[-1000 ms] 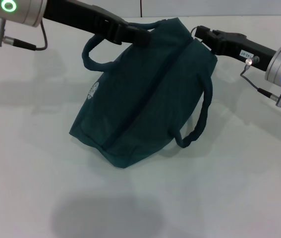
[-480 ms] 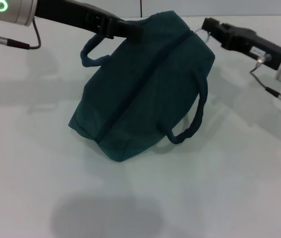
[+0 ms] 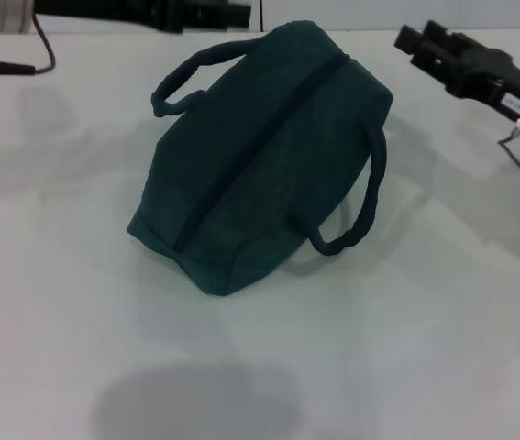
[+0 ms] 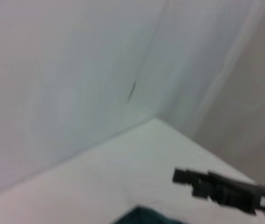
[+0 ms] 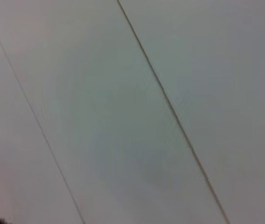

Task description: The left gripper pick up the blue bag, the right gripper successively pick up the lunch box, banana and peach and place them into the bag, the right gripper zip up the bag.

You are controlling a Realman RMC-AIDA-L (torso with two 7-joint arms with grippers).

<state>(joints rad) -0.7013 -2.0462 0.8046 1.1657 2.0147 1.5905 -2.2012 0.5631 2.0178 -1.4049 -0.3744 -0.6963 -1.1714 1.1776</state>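
Zipped and released!
The dark teal fabric bag sits closed on the white table; black left gripper and right gripper flank it, holding nothing, finger spread unclear.

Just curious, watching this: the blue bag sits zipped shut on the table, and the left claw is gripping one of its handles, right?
Not quite. The blue bag is shut on the table, but the head view shows the left gripper clear of the handles, touching nothing.
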